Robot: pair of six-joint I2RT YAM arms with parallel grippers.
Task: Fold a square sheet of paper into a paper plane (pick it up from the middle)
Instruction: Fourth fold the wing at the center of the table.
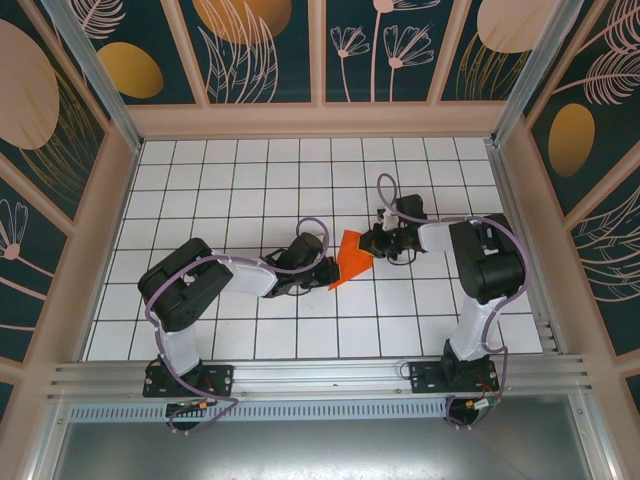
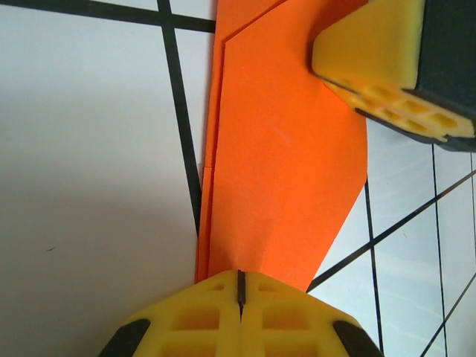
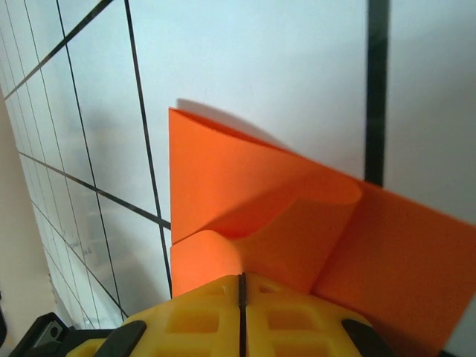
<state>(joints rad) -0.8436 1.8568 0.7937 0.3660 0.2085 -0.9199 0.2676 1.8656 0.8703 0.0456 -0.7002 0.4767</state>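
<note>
The orange-red sheet of paper (image 1: 352, 258) lies mid-table, folded into a pointed wedge with layered edges. In the left wrist view the paper (image 2: 282, 149) lies flat on the white tiles. My left gripper (image 2: 240, 286) is shut, its tips on the paper's narrow near end. From above, the left gripper (image 1: 322, 272) is at the wedge's lower-left point. My right gripper (image 1: 375, 243) is at the upper-right edge. In the right wrist view a flap of the paper (image 3: 245, 186) curls up off the sheet into my right gripper (image 3: 242, 286), which is shut on it. The right fingers (image 2: 372, 67) rest over the paper's far corner.
The white tiled floor (image 1: 250, 180) is boxed in by wood-framed patterned walls (image 1: 320, 120) at the back and both sides. An aluminium rail (image 1: 320, 375) with both arm bases runs along the near edge.
</note>
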